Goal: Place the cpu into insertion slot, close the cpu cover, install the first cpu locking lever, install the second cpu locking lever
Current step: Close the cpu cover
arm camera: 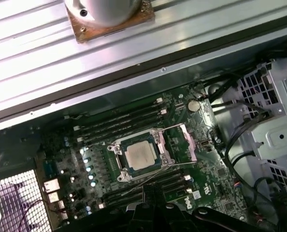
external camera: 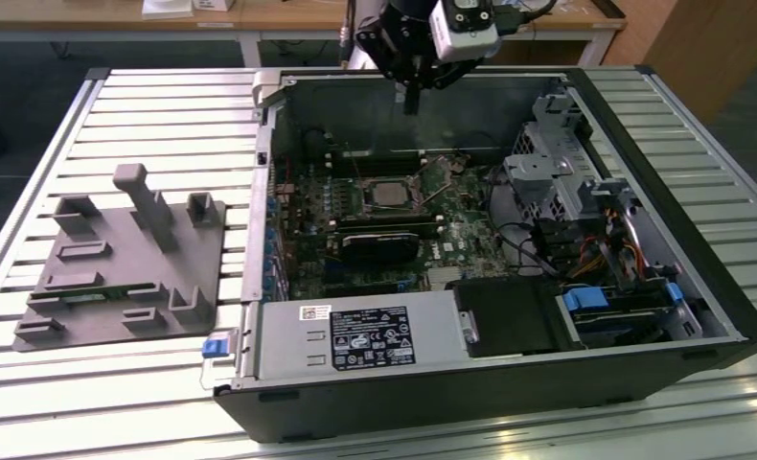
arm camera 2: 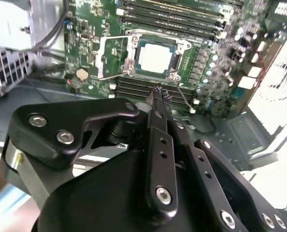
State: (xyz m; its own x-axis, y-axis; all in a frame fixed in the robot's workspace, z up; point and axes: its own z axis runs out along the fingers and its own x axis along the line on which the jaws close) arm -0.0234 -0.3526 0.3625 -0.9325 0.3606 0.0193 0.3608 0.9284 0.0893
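**Chip seated, cover open, jaws clear of the board**

A slatted aluminium worktop (external camera: 161,105) carries a black computer case (external camera: 481,402) lying on its side with the panel off. A grey plastic fixture block (external camera: 110,259) sits on the slats toward the exterior view's left. Inside the case lies a green circuit board (arm camera 2: 90,29).

The cpu (arm camera 2: 155,57), a small flat square chip with a pale silvery metal top, rests inside the insertion slot (arm camera 2: 158,35). The slot is a square metal-rimmed socket just beside the long black memory slots (arm camera 2: 182,14). The cpu cover (arm camera 2: 100,58), a thin silver metal frame with a large square window, is swung open to one side of the socket, leaving the chip bare. A thin wire lever (arm camera 2: 184,96) seems to stick out loose from the socket's corner, though it is too fine to be sure.

The arm's black gripper (external camera: 411,103) hangs over the open case, well above the board. In the second wrist view its jaws are pressed together, grasping nothing.
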